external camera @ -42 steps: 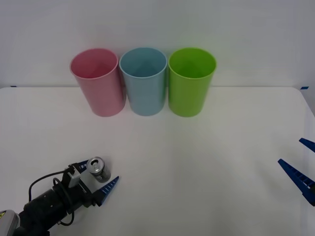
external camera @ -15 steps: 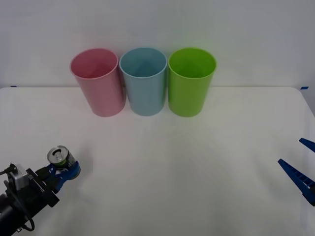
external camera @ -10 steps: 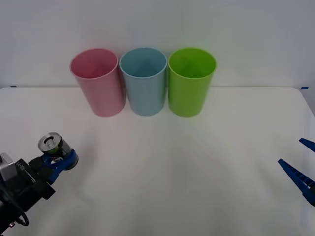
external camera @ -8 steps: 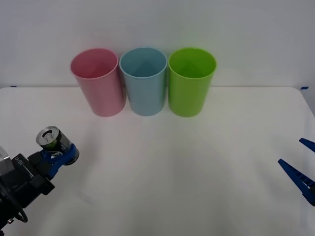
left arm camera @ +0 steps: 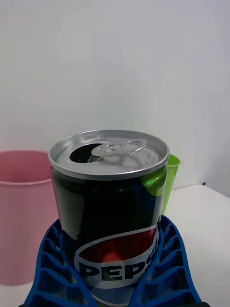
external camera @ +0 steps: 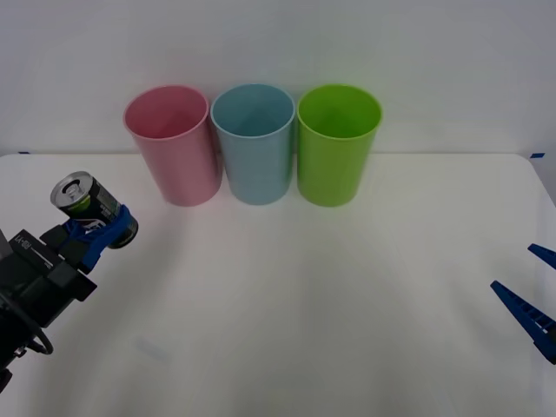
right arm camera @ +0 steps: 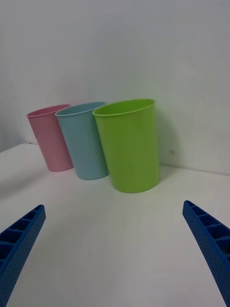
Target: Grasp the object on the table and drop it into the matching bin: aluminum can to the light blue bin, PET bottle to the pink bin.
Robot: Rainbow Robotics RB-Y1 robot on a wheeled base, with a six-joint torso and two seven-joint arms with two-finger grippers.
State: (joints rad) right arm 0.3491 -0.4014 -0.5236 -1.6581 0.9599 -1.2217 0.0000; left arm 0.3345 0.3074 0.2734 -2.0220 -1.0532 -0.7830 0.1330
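The aluminum can (external camera: 87, 208), silver-topped with a dark body, hangs in the air above the table (external camera: 287, 287), to the left of the pink bin (external camera: 174, 143). My left gripper (external camera: 106, 231) is shut on the can's lower body. In the left wrist view the can (left arm camera: 111, 201) stands upright between the blue fingers (left arm camera: 52, 259), with the pink bin (left arm camera: 24, 216) behind it. The light blue bin (external camera: 254, 143) stands in the middle of the row at the back. My right gripper (external camera: 532, 300) waits open at the table's right edge.
A lime green bin (external camera: 337, 143) stands right of the light blue one, all three touching in a row against the white back wall. The right wrist view shows the same row: pink (right arm camera: 48, 139), light blue (right arm camera: 84, 141), lime green (right arm camera: 129, 144).
My left gripper closed on the can where it stood on the table, then lifted it. Over the last second it has risen and moved back toward the bins. The right arm is unmoved.
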